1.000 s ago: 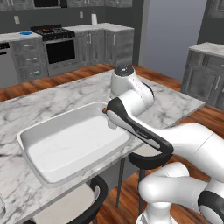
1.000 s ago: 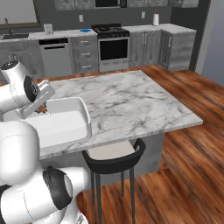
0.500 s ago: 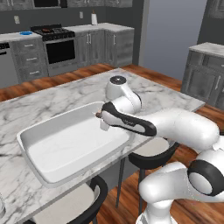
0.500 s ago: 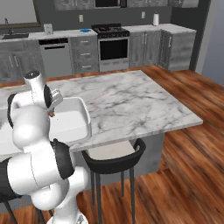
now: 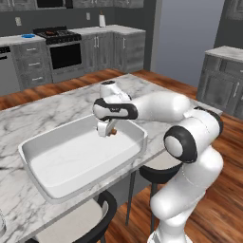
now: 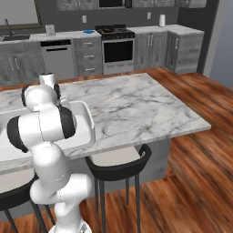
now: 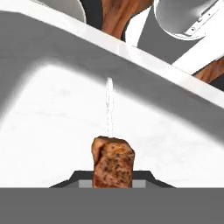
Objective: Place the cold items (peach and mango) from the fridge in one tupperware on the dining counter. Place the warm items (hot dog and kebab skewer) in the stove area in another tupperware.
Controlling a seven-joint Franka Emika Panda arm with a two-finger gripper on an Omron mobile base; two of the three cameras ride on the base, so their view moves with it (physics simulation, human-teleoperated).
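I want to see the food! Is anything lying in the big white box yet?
Empty so far: the tupperware floor is bare white, and the kebab skewer hangs above it in the gripper.

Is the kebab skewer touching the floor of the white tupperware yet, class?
Apart. In the hand view the kebab skewer, held in the gripper, hangs above the tupperware floor; the left base view shows it raised over the tub too.

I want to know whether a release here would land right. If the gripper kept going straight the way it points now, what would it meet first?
The gripper, holding the kebab skewer, points down into the white tupperware. It would likely meet the bare floor of that container first, though depth is uncertain.
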